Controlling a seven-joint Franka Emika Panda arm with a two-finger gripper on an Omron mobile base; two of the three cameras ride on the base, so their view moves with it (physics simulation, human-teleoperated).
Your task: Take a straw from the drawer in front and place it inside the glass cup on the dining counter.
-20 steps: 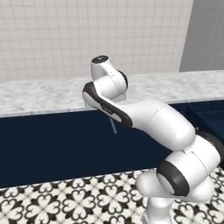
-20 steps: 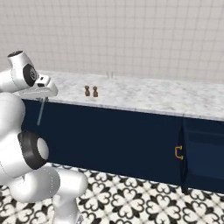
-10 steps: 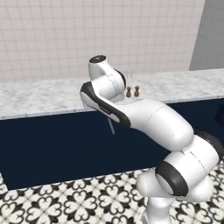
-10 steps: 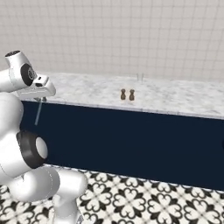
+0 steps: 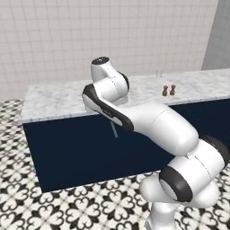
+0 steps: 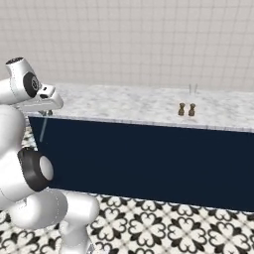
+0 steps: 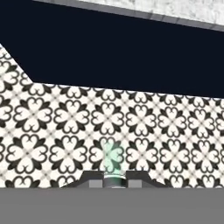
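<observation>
The gripper [image 7: 114,178] is closed on the straw [image 6: 42,130], a thin pale stick hanging before the dining counter [image 6: 124,106]'s flat navy panel. On its veined marble top, the clear glass cup [image 6: 192,89] stands behind two small brown shakers [image 6: 186,109].
</observation>
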